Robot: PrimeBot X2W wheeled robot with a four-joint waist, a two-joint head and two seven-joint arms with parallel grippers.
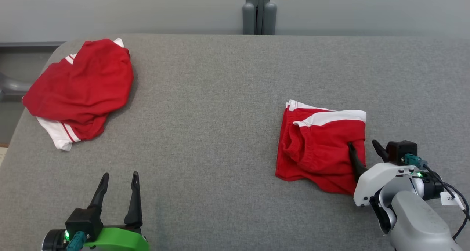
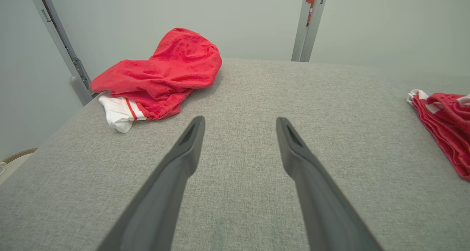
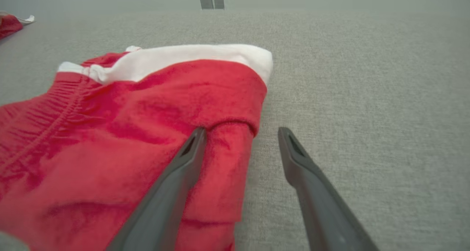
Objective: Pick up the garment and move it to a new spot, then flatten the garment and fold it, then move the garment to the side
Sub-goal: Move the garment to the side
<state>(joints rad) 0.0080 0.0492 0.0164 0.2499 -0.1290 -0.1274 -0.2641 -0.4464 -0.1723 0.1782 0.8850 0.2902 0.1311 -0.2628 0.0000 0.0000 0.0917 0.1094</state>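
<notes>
Head view: shorts (image 1: 321,144) lie folded on the right half of the tabletop (image 1: 213,141). A red heap (image 1: 79,89) sits at the far left corner. Right jaws wide open astride the shorts' right edge, gripping nothing. Left jaws wide open, empty, near edge.

Left wrist view: jaws apart over bare tabletop. Heap (image 2: 161,75) ahead-left, shorts (image 2: 446,126) at right edge.

Right wrist view: one finger (image 3: 176,185) over the shorts (image 3: 110,133), the other over bare tabletop.

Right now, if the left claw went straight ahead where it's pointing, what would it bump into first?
Probably nothing: ahead of the left claw lies bare grey table up to its far edge. The crumpled red garment sits off to the left.
</notes>
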